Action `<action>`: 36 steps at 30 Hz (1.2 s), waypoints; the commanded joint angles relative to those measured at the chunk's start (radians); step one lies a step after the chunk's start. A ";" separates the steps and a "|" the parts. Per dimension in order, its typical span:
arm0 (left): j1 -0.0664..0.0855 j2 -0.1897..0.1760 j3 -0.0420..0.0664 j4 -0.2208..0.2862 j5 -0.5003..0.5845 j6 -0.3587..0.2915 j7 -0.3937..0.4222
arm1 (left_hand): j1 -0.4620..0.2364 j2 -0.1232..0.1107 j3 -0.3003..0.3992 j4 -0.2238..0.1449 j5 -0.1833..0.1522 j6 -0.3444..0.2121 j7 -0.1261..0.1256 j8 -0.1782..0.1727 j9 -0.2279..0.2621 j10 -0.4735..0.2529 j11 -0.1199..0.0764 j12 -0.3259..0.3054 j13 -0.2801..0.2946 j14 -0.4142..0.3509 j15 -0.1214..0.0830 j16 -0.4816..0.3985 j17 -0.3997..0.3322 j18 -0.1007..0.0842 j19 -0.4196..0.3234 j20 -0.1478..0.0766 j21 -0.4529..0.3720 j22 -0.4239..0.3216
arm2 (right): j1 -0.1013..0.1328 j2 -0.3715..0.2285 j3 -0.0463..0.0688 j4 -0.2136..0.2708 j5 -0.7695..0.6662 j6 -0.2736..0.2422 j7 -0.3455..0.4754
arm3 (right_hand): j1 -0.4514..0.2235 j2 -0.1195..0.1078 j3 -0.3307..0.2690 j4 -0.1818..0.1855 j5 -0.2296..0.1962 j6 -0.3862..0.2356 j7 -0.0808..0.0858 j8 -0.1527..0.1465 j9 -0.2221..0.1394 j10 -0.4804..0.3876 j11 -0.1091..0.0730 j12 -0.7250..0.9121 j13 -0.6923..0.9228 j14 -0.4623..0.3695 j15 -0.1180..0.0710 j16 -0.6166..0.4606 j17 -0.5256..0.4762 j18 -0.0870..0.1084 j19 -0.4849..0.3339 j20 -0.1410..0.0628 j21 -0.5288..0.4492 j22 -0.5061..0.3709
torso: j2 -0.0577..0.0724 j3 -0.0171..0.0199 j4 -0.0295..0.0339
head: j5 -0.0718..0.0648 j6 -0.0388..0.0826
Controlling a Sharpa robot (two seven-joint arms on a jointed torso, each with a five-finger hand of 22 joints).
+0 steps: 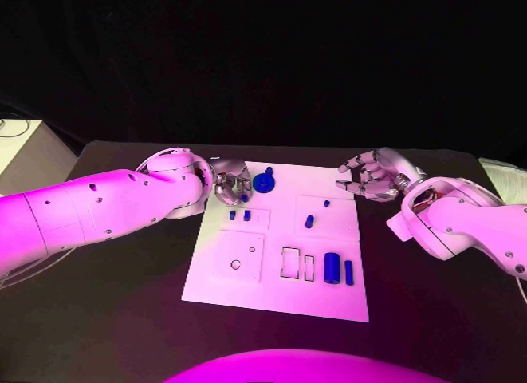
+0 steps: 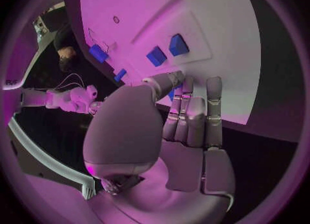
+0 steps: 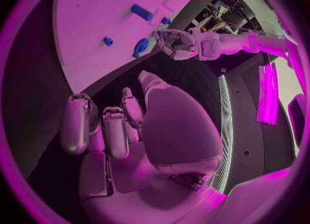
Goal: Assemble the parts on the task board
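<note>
The white task board (image 1: 218, 279) lies mid-table. At its far left corner my left hand (image 1: 229, 182) is open beside a blue gear (image 1: 267, 182) that lies flat; a bit of another blue piece shows between thumb and fingers (image 2: 194, 110). Near that hand lie two small blue blocks (image 1: 240, 214), (image 2: 157, 56). A short peg (image 1: 310, 221), a blue cylinder (image 1: 332, 263) and a thin bar (image 1: 348, 272) lie further along the board. My right hand (image 1: 372, 175) hovers off the far right corner, fingers (image 3: 106, 126) curled in on nothing.
Empty rectangular slots (image 1: 289, 263) and a square plate with round holes (image 1: 240, 257) sit in the board's near half. A pale cabinet (image 1: 10, 152) stands off the table's left, and a white object (image 1: 510, 179) lies at the right edge.
</note>
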 commanded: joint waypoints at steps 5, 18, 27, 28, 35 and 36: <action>0.000 0.000 0.000 0.001 0.009 0.016 -0.015 | 0.001 -0.011 -0.007 0.001 -0.003 -0.023 0.002 -0.017 -0.006 -0.009 0.000 0.008 0.005 -0.008 0.003 0.004 -0.004 0.016 -0.003 0.003 -0.003 -0.002 | -0.001 0.000 0.000 0.000 -0.009 0.008 0.007 | -0.004 -0.006 0.008 0.000 0.004 0.007 0.000 0.006 -0.001 0.007 0.000 0.005 0.000 0.079 -0.006 0.000 0.167 0.013 0.000 -0.002 0.002 0.063 | 0.000 0.0000 -0.0001 | -0.001 -0.001; 0.000 -0.006 0.001 0.001 0.009 0.015 -0.027 | 0.004 -0.013 -0.008 0.000 -0.002 -0.040 0.001 -0.029 -0.011 -0.011 -0.001 0.011 0.009 -0.010 0.003 0.005 -0.006 0.016 -0.003 0.003 -0.004 -0.002 | -0.001 -0.001 0.000 -0.003 -0.009 0.008 0.007 | -0.005 -0.008 0.009 0.000 0.004 0.006 0.000 0.006 -0.002 -0.001 0.000 -0.003 -0.009 0.077 -0.006 -0.004 0.161 0.015 -0.004 -0.002 -0.008 0.056 | 0.000 -0.0001 -0.0003 | -0.002 -0.001; 0.000 -0.022 0.005 -0.004 0.020 -0.013 -0.023 | 0.024 -0.013 0.006 -0.016 0.002 -0.044 0.004 -0.036 -0.015 -0.036 0.007 0.013 0.015 -0.054 0.008 -0.014 -0.077 0.016 -0.011 0.001 0.002 0.002 | -0.001 -0.003 0.000 -0.022 -0.020 0.012 0.026 | 0.028 -0.057 0.105 -0.002 0.003 0.013 -0.004 0.012 -0.001 -0.315 -0.006 -0.497 -0.492 0.011 -0.015 -0.152 -0.039 0.057 -0.089 -0.010 -0.254 -0.098 | 0.000 -0.0002 -0.0010 | -0.005 0.003; 0.000 -0.025 0.005 -0.005 0.026 -0.020 -0.020 | 0.025 -0.013 0.007 -0.016 0.002 -0.044 0.005 -0.036 -0.015 -0.037 0.007 0.013 0.016 -0.054 0.008 -0.014 -0.077 0.016 -0.011 0.001 0.002 0.002 | -0.001 -0.004 0.000 -0.025 -0.027 0.016 0.031 | 0.041 -0.065 0.128 -0.005 0.004 0.018 -0.003 0.015 0.000 -0.336 -0.005 -0.560 -0.541 -0.001 -0.014 -0.180 -0.074 0.064 -0.104 -0.011 -0.299 -0.126 | 0.000 -0.0001 -0.0012 | -0.006 0.004; 0.000 -0.065 0.023 -0.007 0.197 -0.100 0.033 | 0.054 -0.008 0.074 -0.054 0.003 -0.026 0.026 -0.040 -0.023 -0.069 0.029 0.023 0.022 -0.225 0.019 -0.145 -0.381 0.017 -0.067 0.004 0.022 0.020 | -0.001 -0.001 0.000 -0.046 -0.173 0.065 0.057 | 0.076 -0.107 0.227 -0.037 -0.014 0.061 -0.008 0.030 0.007 -0.284 0.000 -0.854 -0.827 -0.004 -0.012 -0.213 -0.113 0.068 -0.100 -0.010 -0.346 -0.152 | 0.001 0.0011 -0.0028 | -0.033 0.016; 0.001 -0.074 0.027 -0.007 0.252 -0.106 0.046 | 0.056 -0.007 0.081 -0.059 0.003 -0.027 0.030 -0.043 -0.025 -0.072 0.033 0.025 0.023 -0.235 0.020 -0.160 -0.402 0.018 -0.075 0.005 0.023 0.022 | -0.001 0.001 0.000 -0.051 -0.206 0.071 0.057 | 0.082 -0.109 0.239 -0.049 -0.024 0.078 -0.014 0.036 0.010 -0.265 -0.004 -0.885 -0.862 0.003 -0.015 -0.204 -0.101 0.065 -0.090 -0.013 -0.327 -0.138 | 0.000 0.0010 -0.0027 | -0.034 0.018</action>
